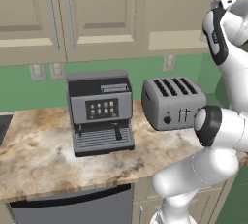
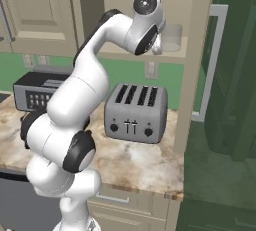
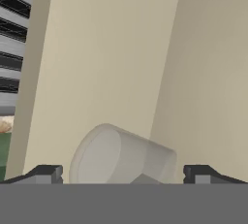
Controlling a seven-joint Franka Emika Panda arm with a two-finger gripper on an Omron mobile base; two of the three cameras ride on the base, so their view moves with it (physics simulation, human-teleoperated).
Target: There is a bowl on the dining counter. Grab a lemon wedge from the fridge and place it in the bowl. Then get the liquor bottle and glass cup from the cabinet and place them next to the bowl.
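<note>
Now the end effector, jaws wide open, straddles the glass cup low in frame inside the cabinet; cup not yet gripped, placing left.

My gripper has dark grey fingertips. Between them, low in the hand view, the cup is clear, faintly grey. The cabinet walls are plain beige. The toaster is grey metal with black slots; the coffee machine is dark grey. The surface is mottled beige-brown stone. The wall behind is green.
</note>
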